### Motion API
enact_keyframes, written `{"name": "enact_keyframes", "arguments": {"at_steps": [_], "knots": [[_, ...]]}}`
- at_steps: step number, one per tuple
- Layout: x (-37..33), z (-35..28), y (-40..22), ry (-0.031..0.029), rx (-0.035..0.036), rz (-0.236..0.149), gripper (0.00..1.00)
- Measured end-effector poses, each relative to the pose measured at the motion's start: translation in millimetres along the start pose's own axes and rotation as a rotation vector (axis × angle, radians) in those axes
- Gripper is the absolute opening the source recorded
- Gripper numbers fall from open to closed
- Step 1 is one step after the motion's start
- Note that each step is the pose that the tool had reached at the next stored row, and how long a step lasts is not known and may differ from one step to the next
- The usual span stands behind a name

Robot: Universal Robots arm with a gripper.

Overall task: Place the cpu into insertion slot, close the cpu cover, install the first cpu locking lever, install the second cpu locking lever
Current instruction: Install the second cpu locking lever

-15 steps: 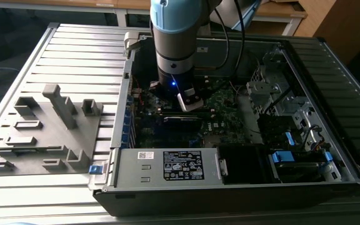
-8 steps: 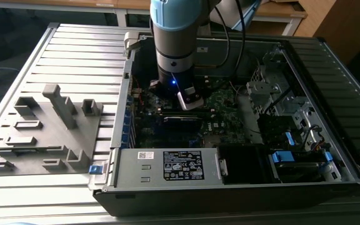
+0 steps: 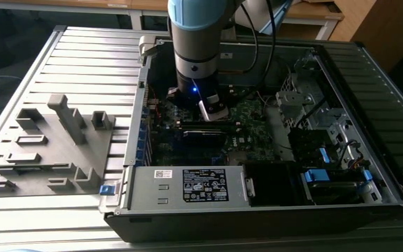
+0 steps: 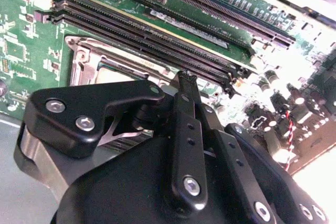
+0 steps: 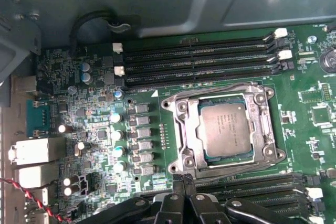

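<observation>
In the exterior view, the arm (image 3: 194,47) is reaching down from the top centre of the frame into an open computer case (image 3: 257,210) that is lying on a slatted grey table (image 3: 82,58), and the gripper (image 3: 214,111) is hanging just above the green motherboard (image 3: 251,123) near the frame's middle. A power supply box (image 3: 180,186) is sitting at the lower centre, and a grey fixture block (image 3: 48,152) is resting on the table at the left. In the second wrist view, the gripper (image 4: 185,80) is filling the lower half, its jaws drawn together and holding nothing, with the tips hovering beside the memory slots (image 4: 152,32) and the cpu cover (image 4: 86,59) peeking out at centre left. In the first wrist view, the cpu (image 5: 224,129) is lying flat inside its socket at centre right, the cpu cover (image 5: 181,124) is sitting down around it, and the gripper (image 5: 184,182) is showing at the bottom edge, just below the socket and not touching it.
</observation>
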State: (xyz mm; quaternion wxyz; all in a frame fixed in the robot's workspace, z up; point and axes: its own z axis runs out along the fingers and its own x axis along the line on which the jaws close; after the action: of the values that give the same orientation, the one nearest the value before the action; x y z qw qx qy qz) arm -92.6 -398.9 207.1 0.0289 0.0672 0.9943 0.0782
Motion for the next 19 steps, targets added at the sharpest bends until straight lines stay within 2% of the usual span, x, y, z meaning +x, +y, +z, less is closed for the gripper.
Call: {"name": "enact_keyframes", "arguments": {"at_steps": [6,19], "knots": [[1.8,5.9,-1.2,-0.0036,-0.001,-0.001,0.11],[6.7,7.1,-0.9,-0.0053,-0.0013,-0.001,0.11]]}}
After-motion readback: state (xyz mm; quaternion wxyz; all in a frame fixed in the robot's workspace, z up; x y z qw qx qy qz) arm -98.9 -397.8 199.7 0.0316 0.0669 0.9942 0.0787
